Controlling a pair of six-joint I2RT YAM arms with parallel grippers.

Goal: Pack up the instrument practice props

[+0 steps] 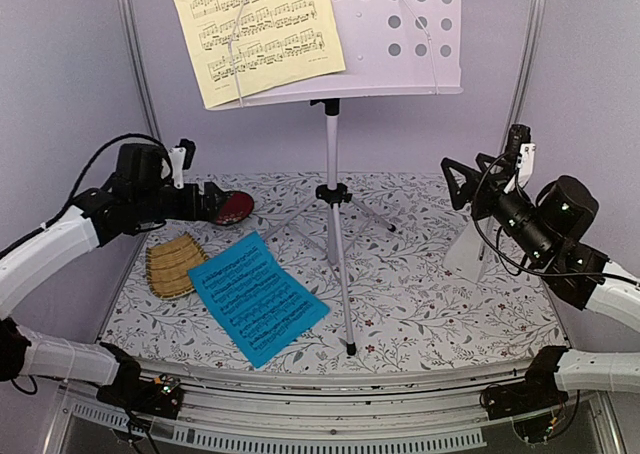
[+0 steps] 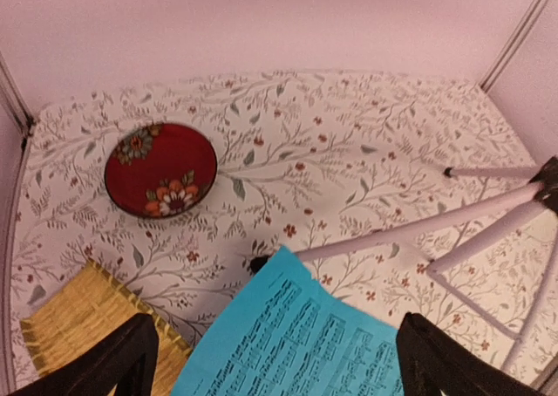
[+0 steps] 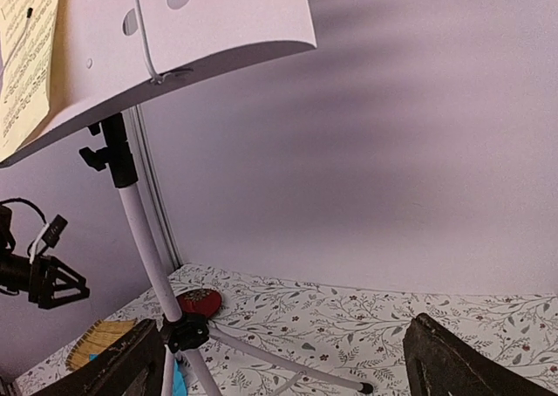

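Note:
The white perforated music-stand desk (image 1: 400, 34) stands high at the back on silver tripod legs (image 1: 335, 234), with a pale-yellow music sheet (image 1: 255, 29) on its left half. A blue music sheet (image 1: 255, 294) lies flat on the table, front left of the tripod. The white pyramid metronome (image 1: 466, 252) stands at the right, partly hidden behind my right arm. My left gripper (image 1: 212, 202) is open and empty, raised above the blue sheet (image 2: 296, 344) and facing the table. My right gripper (image 1: 458, 179) is open and empty, held in the air right of the stand pole (image 3: 144, 239).
A round red dish (image 1: 236, 206) sits at the back left, just past the left gripper; it also shows in the left wrist view (image 2: 161, 169). A yellow woven bamboo tray (image 1: 175, 264) lies left of the blue sheet. Lilac walls and metal frame posts enclose the table.

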